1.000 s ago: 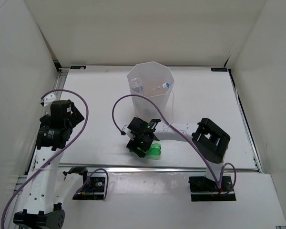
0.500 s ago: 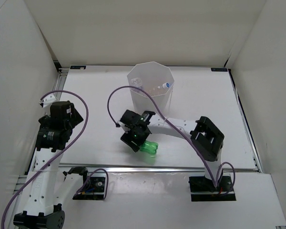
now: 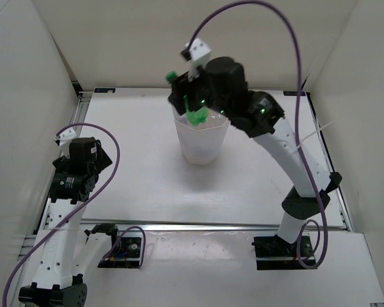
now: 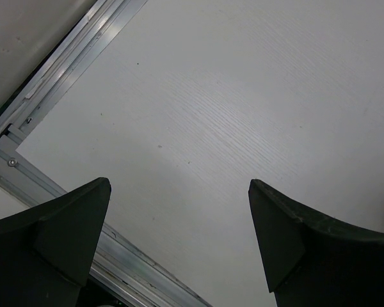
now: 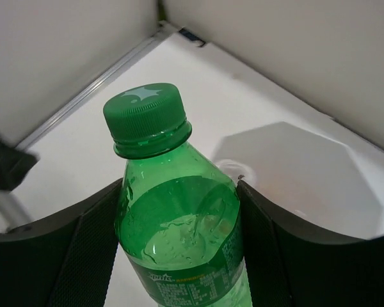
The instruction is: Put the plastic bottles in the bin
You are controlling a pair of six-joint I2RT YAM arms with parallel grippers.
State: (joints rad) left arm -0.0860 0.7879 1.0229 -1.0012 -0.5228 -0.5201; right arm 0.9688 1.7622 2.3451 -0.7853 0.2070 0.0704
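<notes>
One green bottle (image 5: 179, 243) is in view, held in the air by the right gripper (image 5: 179, 185), whose two black fingers (image 5: 96, 236) press against its sides just below the shoulder. The bottle is tilted between them with its green cap (image 5: 144, 118) on, and the cap's top bears a pale star-shaped mark. A green label wraps the lower body and carries small white characters, too blurred to read; no brand name can be made out. One bin (image 5: 320, 153), white with a faceted rim, stands on the table (image 3: 147, 185) below and beside the bottle. From above, the bottle overlaps the bin's rim, but whether it hangs squarely over the opening cannot be told. A faint orange tint shows through the bin's wall, and what lies inside cannot be counted. The left gripper (image 4: 178, 185) hangs over bare table near the left edge, its two fingers spread wide apart with nothing between them. An aluminium rail (image 4: 57, 70) runs along the table's edge there. Two purple cables show, one looping high off the right arm (image 3: 288, 38) and one off the left (image 3: 112, 147).
</notes>
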